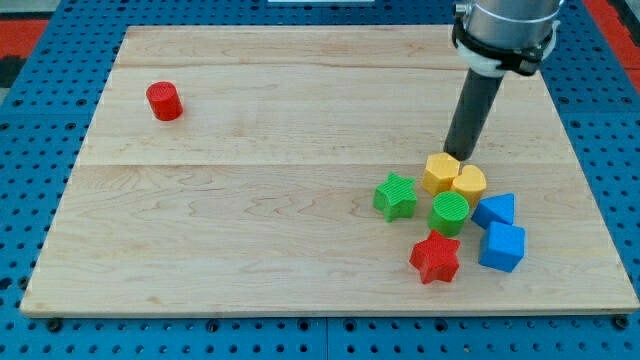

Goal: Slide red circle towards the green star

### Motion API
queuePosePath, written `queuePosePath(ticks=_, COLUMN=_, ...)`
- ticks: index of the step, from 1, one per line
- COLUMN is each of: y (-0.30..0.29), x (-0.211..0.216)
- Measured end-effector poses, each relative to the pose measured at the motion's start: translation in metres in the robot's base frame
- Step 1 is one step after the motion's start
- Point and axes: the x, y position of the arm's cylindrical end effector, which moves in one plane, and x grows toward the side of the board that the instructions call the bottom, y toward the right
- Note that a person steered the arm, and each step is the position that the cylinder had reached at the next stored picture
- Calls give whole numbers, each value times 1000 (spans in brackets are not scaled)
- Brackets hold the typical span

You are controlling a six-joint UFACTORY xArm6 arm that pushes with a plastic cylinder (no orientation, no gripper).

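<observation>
The red circle (164, 101) lies alone near the board's upper left. The green star (396, 195) lies far away at the view's lower right, on the left edge of a cluster of blocks. My tip (459, 155) is at the end of the dark rod, just above the yellow hexagon (441, 172) at the top of that cluster. The tip is far to the right of the red circle and a little up and right of the green star.
The cluster also holds a yellow heart-like block (469, 182), a green circle (450, 213), a red star (436, 258), a blue triangle (496, 210) and a blue cube (501, 246). The wooden board (250, 220) sits on a blue pegboard.
</observation>
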Motion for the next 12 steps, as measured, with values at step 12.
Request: queuePosePath(ticks=12, y=-381, x=29)
